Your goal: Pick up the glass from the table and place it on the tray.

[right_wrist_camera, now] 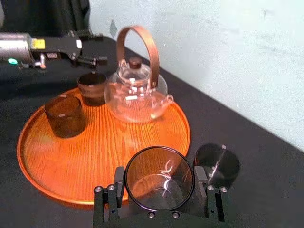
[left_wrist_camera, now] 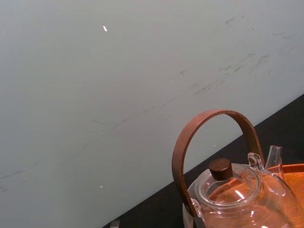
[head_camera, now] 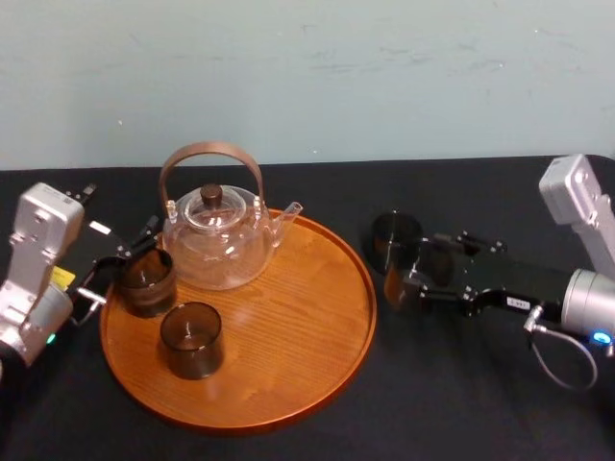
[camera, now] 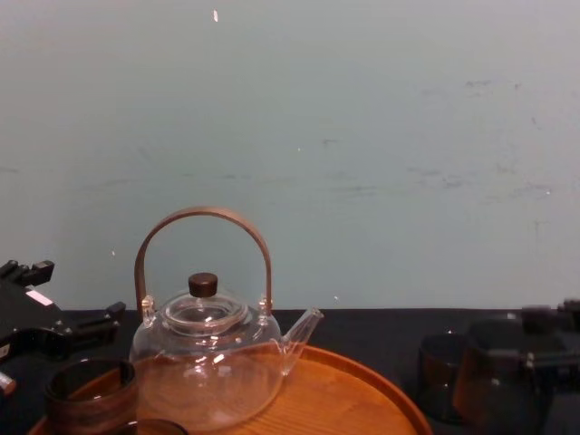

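Observation:
My right gripper (head_camera: 405, 284) is shut on a smoky glass (right_wrist_camera: 159, 176), its fingers (right_wrist_camera: 118, 179) pressing the glass on both sides. The gripper and glass are just off the right rim of the round wooden tray (head_camera: 288, 317). The glass is lifted off the table. It shows low at the right in the chest view as the glass (camera: 485, 385). A second dark glass (head_camera: 396, 235) stands on the black table just behind it. My left gripper (head_camera: 130, 254) is open at the tray's left edge, beside a dark glass (head_camera: 146, 280) that stands on the tray.
A glass teapot (head_camera: 219, 240) with a brown hoop handle sits at the tray's back left. Another dark glass (head_camera: 192, 338) stands in front of it. The tray's right half is bare wood. A pale wall closes off the far table edge.

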Controlling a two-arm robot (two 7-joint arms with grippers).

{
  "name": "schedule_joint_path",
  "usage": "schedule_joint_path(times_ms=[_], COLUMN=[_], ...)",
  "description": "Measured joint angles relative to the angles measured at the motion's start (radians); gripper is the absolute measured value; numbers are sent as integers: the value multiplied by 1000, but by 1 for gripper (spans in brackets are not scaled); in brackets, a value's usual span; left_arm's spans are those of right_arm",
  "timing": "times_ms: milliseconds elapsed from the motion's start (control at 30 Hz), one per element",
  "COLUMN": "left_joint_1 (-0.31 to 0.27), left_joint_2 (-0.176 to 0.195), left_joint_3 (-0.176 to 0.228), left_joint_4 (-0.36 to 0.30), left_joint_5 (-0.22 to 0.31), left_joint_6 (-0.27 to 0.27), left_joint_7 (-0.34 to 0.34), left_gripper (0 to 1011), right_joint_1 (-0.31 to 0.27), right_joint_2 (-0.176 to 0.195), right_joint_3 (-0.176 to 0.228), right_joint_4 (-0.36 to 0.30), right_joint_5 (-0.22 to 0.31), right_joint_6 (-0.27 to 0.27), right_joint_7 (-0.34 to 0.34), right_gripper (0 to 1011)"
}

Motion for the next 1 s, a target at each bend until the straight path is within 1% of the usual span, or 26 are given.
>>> schedule_joint_path(times_ms=[133, 267, 300, 333, 433, 600, 633, 833, 867, 1000], left_joint_1=[0, 0, 0, 0, 0, 0, 0, 0, 0, 0], left_joint_2=[0, 0, 0, 0, 0, 0, 0, 0, 0, 0], left_joint_3=[0, 0, 0, 0, 0, 0, 0, 0, 0, 0], left_joint_4=[0, 0, 0, 0, 0, 0, 0, 0, 0, 0], left_joint_5=[0, 0, 0, 0, 0, 0, 0, 0, 0, 0], left_joint_6=[0, 0, 0, 0, 0, 0, 0, 0, 0, 0], left_joint_7=[0, 0, 0, 0, 0, 0, 0, 0, 0, 0], left_gripper=[1001, 1001, 1002, 1001, 1001, 1001, 1001, 1001, 1001, 1001], right_joint_1=[14, 46, 60, 60, 96, 131, 141, 173, 181, 197], right_joint_2=[6, 0, -6, -6, -27, -57, -68, -105, -114, -135], right_joint_3=[-1, -23, -34, -34, -67, -106, -120, -164, -176, -201], right_joint_4=[-14, -12, -7, -7, 12, 33, 40, 62, 69, 89], right_joint_5=[7, 5, 2, 2, -11, -18, -20, -32, -35, -44], right_joint_6=[-2, -6, -7, -7, -13, -23, -27, -42, -46, -56], right_joint_7=[5, 16, 22, 22, 39, 57, 63, 79, 83, 89], right_gripper=[886, 886, 886, 886, 886, 887, 887, 887, 887, 887])
